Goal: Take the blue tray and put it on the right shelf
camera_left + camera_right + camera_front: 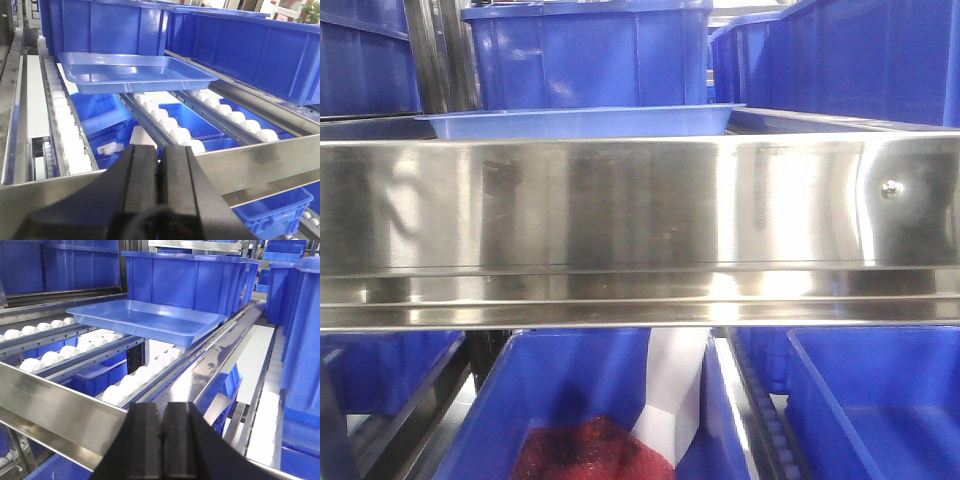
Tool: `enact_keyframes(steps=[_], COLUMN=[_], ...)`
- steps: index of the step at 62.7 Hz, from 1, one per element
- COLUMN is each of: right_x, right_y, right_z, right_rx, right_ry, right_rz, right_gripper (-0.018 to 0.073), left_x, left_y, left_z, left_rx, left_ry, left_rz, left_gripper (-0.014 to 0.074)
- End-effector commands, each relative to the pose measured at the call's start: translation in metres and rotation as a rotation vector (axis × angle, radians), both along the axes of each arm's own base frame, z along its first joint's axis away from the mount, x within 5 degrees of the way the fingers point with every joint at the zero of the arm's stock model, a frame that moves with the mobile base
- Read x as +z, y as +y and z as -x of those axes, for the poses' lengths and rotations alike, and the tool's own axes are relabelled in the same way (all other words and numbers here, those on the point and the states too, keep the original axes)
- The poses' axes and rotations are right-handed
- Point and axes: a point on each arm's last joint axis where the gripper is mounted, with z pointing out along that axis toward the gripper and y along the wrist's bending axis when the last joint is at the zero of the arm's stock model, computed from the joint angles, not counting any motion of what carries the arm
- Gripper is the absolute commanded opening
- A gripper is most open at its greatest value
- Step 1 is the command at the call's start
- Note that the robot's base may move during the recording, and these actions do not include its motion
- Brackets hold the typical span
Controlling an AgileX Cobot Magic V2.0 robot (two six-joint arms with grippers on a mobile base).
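Two grippers are sitting clenched and empty-handed: the left gripper (160, 175) and right gripper (162, 432) are both hovering just short of the steel front lip (640, 215). Beyond it, the blue tray (137, 72) is resting on white rollers (135, 382), touching a deep blue bin (185, 277) behind.

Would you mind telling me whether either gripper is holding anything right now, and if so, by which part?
Nothing is held. The left gripper and right gripper are both shut and empty, short of the blue tray, which rests on the shelf's white rollers.
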Motion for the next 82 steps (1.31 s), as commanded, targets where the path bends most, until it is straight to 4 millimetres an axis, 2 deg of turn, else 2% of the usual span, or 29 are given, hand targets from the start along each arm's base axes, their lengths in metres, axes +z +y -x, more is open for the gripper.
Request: enact_keyframes(steps=[1,7,13,22,32,44,51,82], right_x=[0.018,0.018,0.018,0.018,0.018,0.018,0.018,0.018], right_y=[0.001,0.001,0.001,0.001,0.001,0.001,0.001,0.001], right_z=[0.002,0.002,0.002,0.002,0.002,0.002,0.002,0.001], right_rx=[0.018,0.018,0.018,0.018,0.018,0.018,0.018,0.018], right_ry=[-0.114,-0.114,-0.114,-0.114,-0.114,-0.114,-0.114,-0.113], right_rz=[-0.028,-0.028,-0.028,-0.028,-0.028,-0.028,-0.028,-0.028], right_gripper=[0.0057,0.0057,0.0057,0.0057,0.0057,0.0057,0.0057,0.0057], left_x=[0.017,0.014,0.01,-0.009,-0.044,-0.093,-0.095,-0.095], left_y=[0.0,0.001,0.002,0.01,0.02,0.025,0.024,0.024], left_z=[0.0,-0.001,-0.003,-0.013,-0.016,-0.015,-0.016,-0.016], left_rx=[-0.002,0.016,0.077,0.275,0.44,0.52,0.514,0.514], left_ry=[-0.102,-0.103,-0.146,-0.141,-0.222,-0.229,-0.181,-0.183], left_rz=[0.05,0.039,-0.064,-0.077,-0.059,-0.011,-0.026,-0.026], left_gripper=[-0.0048,-0.0048,-0.0048,-0.0048,-0.0048,-0.0048,-0.0048,-0.0048])
